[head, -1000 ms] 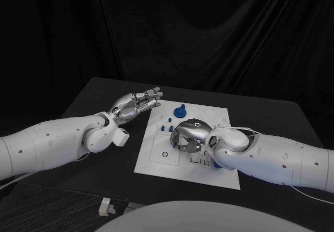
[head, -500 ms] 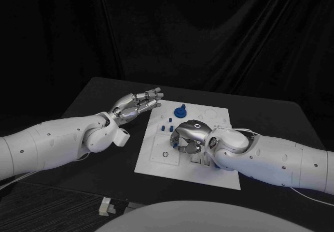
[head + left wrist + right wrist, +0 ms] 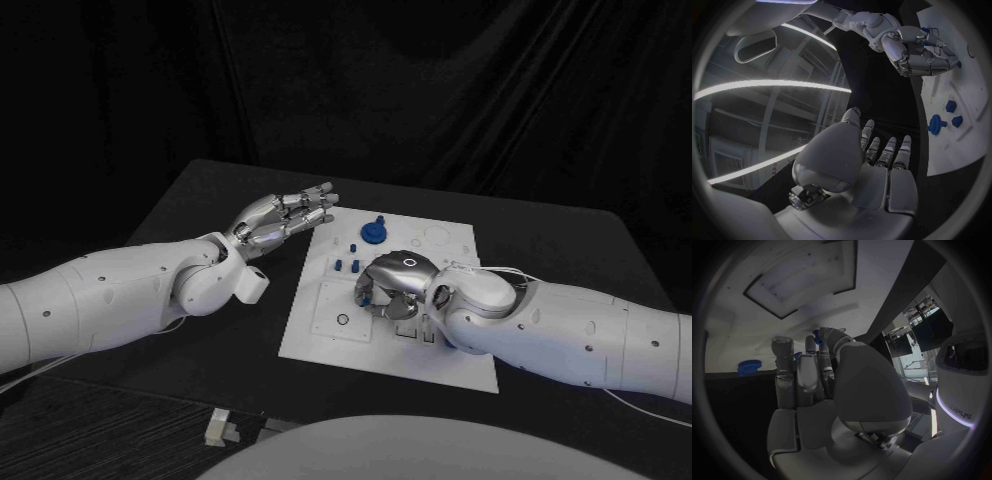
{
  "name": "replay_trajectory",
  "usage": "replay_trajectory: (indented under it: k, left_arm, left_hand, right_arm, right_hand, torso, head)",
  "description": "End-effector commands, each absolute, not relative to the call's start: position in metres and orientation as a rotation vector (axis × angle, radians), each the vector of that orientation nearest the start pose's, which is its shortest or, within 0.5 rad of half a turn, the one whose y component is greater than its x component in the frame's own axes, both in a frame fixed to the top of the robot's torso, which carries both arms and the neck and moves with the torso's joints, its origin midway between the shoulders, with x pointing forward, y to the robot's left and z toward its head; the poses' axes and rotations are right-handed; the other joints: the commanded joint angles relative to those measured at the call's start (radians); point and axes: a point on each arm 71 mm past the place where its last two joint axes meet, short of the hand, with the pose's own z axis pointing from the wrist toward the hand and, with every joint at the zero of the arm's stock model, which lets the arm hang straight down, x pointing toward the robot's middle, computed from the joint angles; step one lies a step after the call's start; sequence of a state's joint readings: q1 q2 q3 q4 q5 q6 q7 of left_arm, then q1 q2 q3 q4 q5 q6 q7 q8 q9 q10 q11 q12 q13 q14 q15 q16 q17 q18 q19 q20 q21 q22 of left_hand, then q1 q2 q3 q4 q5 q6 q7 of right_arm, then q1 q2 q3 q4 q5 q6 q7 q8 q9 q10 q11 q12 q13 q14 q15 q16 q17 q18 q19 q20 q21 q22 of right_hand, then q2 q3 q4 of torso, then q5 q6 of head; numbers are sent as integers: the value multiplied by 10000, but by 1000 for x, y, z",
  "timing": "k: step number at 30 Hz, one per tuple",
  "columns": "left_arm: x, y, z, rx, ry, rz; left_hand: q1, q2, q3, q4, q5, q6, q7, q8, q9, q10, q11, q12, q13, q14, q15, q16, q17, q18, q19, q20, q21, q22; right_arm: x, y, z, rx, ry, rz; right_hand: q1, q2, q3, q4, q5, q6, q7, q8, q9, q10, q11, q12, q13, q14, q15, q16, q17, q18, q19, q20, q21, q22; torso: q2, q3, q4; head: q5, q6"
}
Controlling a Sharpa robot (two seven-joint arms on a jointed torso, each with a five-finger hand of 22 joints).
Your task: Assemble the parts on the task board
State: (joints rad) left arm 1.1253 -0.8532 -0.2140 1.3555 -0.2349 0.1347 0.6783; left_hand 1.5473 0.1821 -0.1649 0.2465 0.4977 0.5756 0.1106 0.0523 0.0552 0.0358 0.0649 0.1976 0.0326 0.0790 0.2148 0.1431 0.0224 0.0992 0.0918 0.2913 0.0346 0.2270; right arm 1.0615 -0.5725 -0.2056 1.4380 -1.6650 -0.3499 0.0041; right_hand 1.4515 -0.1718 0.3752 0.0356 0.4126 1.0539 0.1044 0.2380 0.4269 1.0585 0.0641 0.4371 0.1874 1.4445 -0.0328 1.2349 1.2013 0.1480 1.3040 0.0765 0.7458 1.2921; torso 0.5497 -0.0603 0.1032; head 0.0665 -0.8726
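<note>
Right robot hand [image 3: 392, 287]: pinches small blue plastic part [image 3: 366, 297] over white task board [image 3: 325, 335] | left robot hand [image 3: 284, 215]: spread, empty, off the board's far-left corner | risk: your part slips if the pinch loosens.

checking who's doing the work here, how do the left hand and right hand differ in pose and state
The silver many-fingered left hand is off the white task board, beside its far left corner, fingers spread and holding nothing. The silver many-fingered right hand is over the board's middle, fingers curled downward, with a small blue part at their tips; whether it grips that part is unclear. Both are silver hands on white arms.
</note>
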Motion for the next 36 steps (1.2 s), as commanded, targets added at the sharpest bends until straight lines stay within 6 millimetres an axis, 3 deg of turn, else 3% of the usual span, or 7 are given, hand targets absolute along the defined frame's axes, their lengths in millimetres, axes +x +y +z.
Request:
replay_trajectory:
  k: [1, 18, 26, 36]
  left_arm:
    - [456, 241, -254, -7359, 14968, -19156]
    - [456, 240, -256, -7423, 15118, -19147]
    - [456, 240, -257, -7455, 15171, -19156]
    - [455, 240, -260, -7512, 15223, -19148]
  left_hand:
    - [78, 63, 279, -117, 187, 98, -33, 125, 52, -7, 111, 119, -20, -30, 120, 38, 66, -298, -36, 33, 4, -113]
    - [57, 176, 364, -49, 196, 77, -2, 125, 45, -23, 148, 101, -22, -38, 152, 48, 66, -316, -21, 37, 5, -119]
    - [51, 246, 423, -4, 206, 64, 4, 122, 41, -23, 158, 121, -19, -28, 177, 74, 70, -324, -10, 38, 7, -118]
    - [54, 277, 457, 16, 213, 63, 13, 122, 40, -10, 176, 158, -13, -22, 190, 86, 71, -328, -2, 39, 8, -115]
  right_arm:
    - [416, -80, -300, -5651, 17629, 8303]
    - [416, -79, -300, -5636, 17603, 8303]
    - [416, -77, -299, -5637, 17545, 8342]
    - [417, -76, -300, -5625, 17553, 8317]
  right_hand:
    - [274, 334, 250, -64, 84, -21, 121, -56, 118, 256, -144, -13, 92, -15, 53, -192, -100, -44, -54, -30, -158, 897]
    - [196, 409, 246, -45, 24, -119, 152, -192, 56, 252, -120, -47, 98, -43, 81, -233, -136, -37, -118, -5, -213, 879]
    - [93, 496, 297, -61, -677, -945, 323, -940, -464, 186, -33, -156, 122, -65, 169, -255, -173, -18, -214, 94, -299, 842]
    - [34, 471, 330, -43, -992, -1274, 291, -1246, -781, 120, -80, -235, 127, -107, 142, -306, -233, 15, -280, 90, -443, 806]
  torso:
    - [-7, 2, -1]
    - [0, 3, -4]
    - [2, 1, 5]
    - [2, 0, 5]
  head:
    - [-17, 0]
    - [-20, 0]
    - [-22, 0]
    - [-17, 0]
